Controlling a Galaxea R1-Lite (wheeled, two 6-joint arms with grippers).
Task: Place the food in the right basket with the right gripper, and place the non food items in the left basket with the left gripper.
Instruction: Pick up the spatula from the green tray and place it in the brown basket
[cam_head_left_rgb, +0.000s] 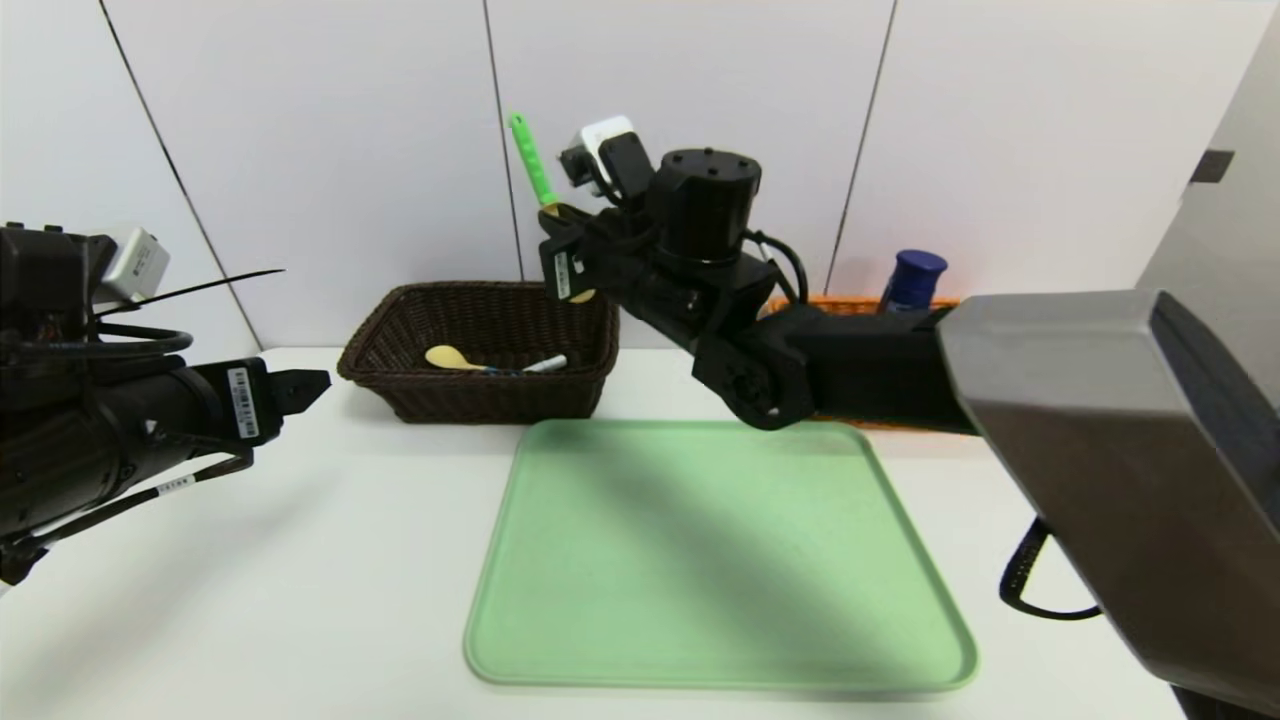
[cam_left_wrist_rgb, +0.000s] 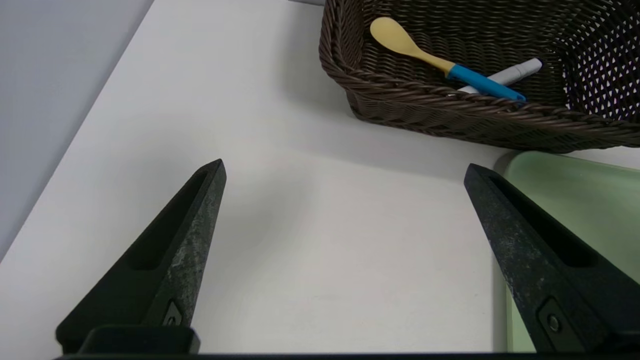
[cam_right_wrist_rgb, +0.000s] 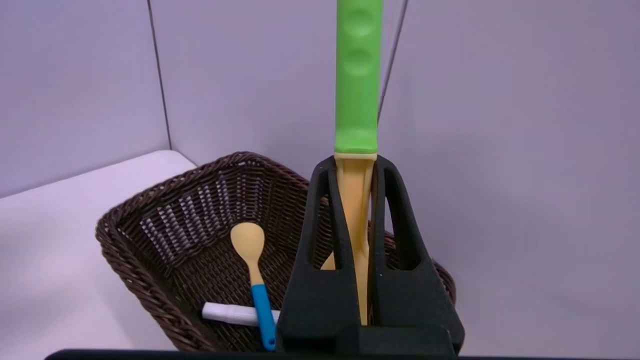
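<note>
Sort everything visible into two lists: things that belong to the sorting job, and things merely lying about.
Job: green-handled yellow fork in the shut right gripper; blue-handled yellow spoon and white marker in the dark brown wicker basket; blue-capped bottle; orange-tan wicker basket; open left gripper.

Lying about: pale green plastic tray; white table.

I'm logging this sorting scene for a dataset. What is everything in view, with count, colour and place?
Fork: one, yellow with green handle, held upright in the right pincer above the dark basket's right end.
Spoon: one, yellow with blue handle, lying in the dark basket.
Marker: one, white, in the dark basket under the spoon's handle.
Dark brown wicker basket: one, back left on the table.
Orange-tan wicker basket: one, back right, mostly hidden behind the right arm.
Bottle: one, dark blue cap showing, at the orange-tan basket.
Tray: one, light green, centre front.
Table: one, white.
Left pincer: open, holding nothing, over the table's left side.
Right pincer: shut on the fork.
</note>
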